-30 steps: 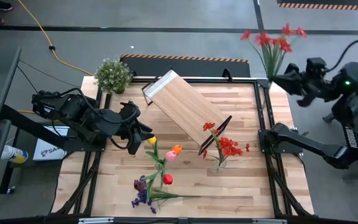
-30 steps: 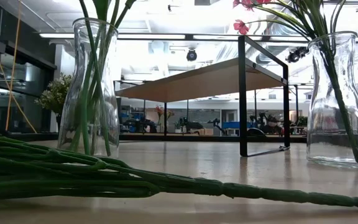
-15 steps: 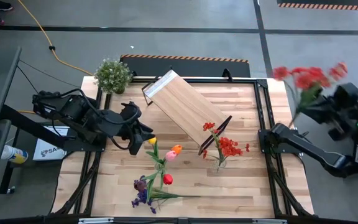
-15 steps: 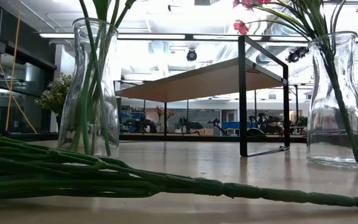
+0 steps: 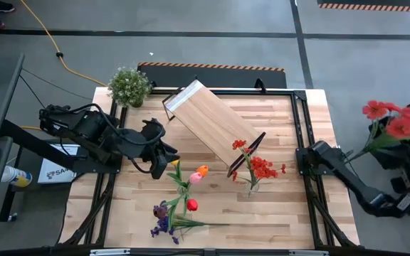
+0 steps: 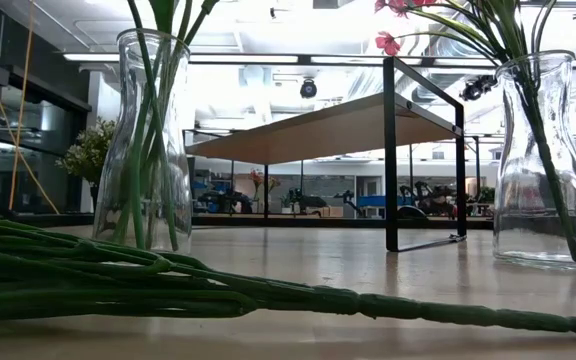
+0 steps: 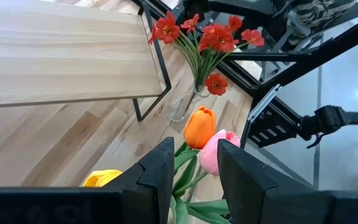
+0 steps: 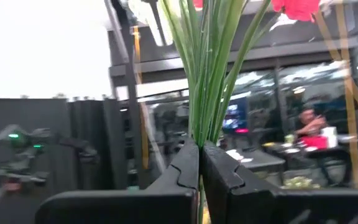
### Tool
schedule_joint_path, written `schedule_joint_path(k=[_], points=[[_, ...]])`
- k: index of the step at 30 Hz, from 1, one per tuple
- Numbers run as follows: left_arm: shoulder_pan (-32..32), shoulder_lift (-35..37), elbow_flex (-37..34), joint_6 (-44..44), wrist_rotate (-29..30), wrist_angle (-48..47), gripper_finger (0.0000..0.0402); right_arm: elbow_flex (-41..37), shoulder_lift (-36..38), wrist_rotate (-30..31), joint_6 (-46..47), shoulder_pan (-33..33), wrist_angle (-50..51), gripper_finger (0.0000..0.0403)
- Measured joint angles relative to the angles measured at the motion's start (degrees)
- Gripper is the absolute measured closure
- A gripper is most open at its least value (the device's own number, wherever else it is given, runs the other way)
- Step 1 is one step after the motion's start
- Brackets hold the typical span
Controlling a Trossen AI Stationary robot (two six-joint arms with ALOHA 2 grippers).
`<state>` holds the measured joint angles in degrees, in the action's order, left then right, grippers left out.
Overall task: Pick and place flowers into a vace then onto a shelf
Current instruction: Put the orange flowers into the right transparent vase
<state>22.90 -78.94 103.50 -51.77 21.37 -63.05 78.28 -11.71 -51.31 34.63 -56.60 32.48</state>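
Right gripper, clamped on a bunch of red flowers, is off the table beyond its right edge; in the right wrist view the green stems rise straight out from between the 2 closed fingers, and in the high view the blooms sit over the grey floor, well apart from the tabletop.

Left gripper hovers over the left half of the table, just beside the yellow tulip. Its 2 fingers stand partly apart with nothing between them; past them the left wrist view shows the orange tulip and the pink tulip.

On the table:
1. Shelf, a light-wood board on a black frame, lying diagonally across the middle.
2. Left vase, clear glass, upright, with several green stems inside; the yellow, orange and pink tulips and a red tulip spread above it.
3. Right vase, clear glass, upright near the shelf's lower end, holding a red spray.
4. Loose stems lying flat on the near part of the table, ending in a purple spray.
5. Potted plant, bushy and green, at the far left corner.
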Motion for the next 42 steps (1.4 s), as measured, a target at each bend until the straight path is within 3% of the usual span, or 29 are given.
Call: schedule_joint_path(k=[3,15,19,23,27,42], points=[[0.0,0.06,0.0,0.0,0.0,0.03,0.0245,0.0,1.79,-1.7,0.95,-4.73,0.33,0.0403],[0.0,0.05,0.0,0.0,-0.15,-0.06,0.0245,-0.06,5.37,-18.84,1.44,-27.72,2.64,0.0403],[0.02,0.05,0.02,0.48,-0.28,-0.11,0.0245,0.02,6.12,-19.76,-0.39,-28.56,7.53,0.0403],[0.02,0.05,0.03,0.92,-0.29,-0.13,0.0245,-0.13,6.82,-14.66,-2.81,-27.15,14.52,0.0403],[0.02,0.05,0.04,0.92,-0.35,-0.16,0.0245,0.09,8.72,-14.35,-4.67,-27.21,19.18,0.0403],[0.0,0.05,0.04,0.96,-0.48,-0.17,0.0245,0.09,10.96,-13.75,-1.23,-28.17,19.65,0.0403]])
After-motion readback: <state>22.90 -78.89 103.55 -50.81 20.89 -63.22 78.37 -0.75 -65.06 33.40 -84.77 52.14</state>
